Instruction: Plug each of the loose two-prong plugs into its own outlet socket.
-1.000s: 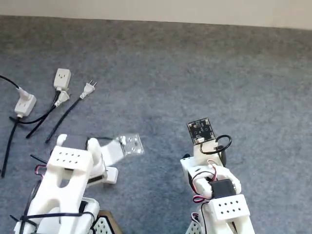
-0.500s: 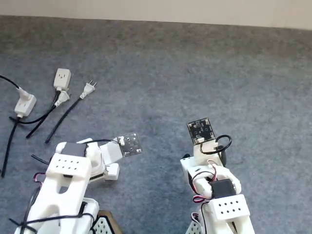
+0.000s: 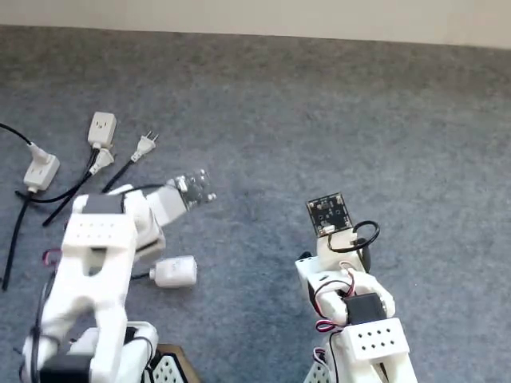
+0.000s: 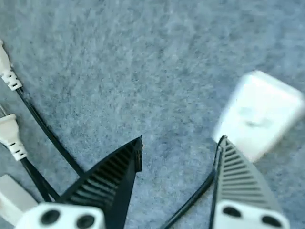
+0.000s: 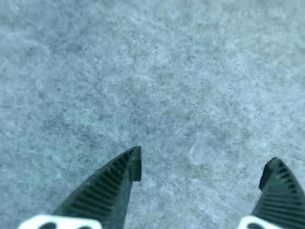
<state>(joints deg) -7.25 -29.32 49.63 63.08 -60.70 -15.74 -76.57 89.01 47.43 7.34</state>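
The left arm (image 3: 100, 255) extends toward the far left, left gripper (image 4: 180, 143) spread wide (angled downward). The right arm (image 3: 351, 299) sits folded near right, right gripper (image 5: 205, 157) likewise spread.

Loose white plug (image 3: 144, 146) lies near white socket (image 3: 101, 128).

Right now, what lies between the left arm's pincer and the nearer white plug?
In the left wrist view, one thin black cord crosses the grey carpet between the open pincer and that plug; the rest of the stretch is bare.
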